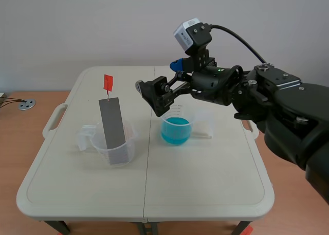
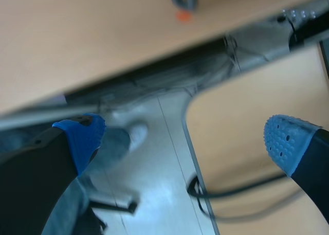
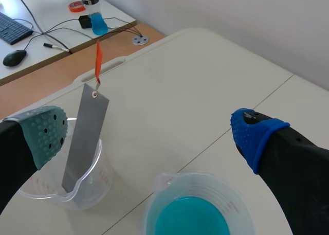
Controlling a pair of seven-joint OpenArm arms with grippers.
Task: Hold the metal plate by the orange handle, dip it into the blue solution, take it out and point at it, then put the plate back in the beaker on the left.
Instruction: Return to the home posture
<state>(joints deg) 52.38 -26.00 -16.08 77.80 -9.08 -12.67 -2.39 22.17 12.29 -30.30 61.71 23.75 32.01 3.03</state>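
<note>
A grey metal plate [image 1: 113, 124] stands leaning in the clear beaker [image 1: 117, 147] on the table's left. Its orange handle [image 1: 108, 83] sticks up from the top. To the right stands a second clear beaker with blue solution [image 1: 176, 130]. My right gripper [image 1: 150, 97] hangs open above the gap between the two beakers, holding nothing. In the right wrist view the plate [image 3: 85, 137] and orange handle [image 3: 97, 60] lie ahead, near the grey-green pad [image 3: 46, 134], and the blue solution [image 3: 191, 218] is under the right gripper [image 3: 149, 137]. My left gripper [image 2: 187, 142] is open over the floor, away from the table.
The white folding table [image 1: 205, 188] sits on a wooden desk. Past its left edge, a side desk [image 3: 46, 44] carries a keyboard, a mouse, cables and a tape roll. The left wrist view holds only desk edges, floor, a black cable [image 2: 226, 194] and a person's jeans-clad leg [image 2: 110, 147].
</note>
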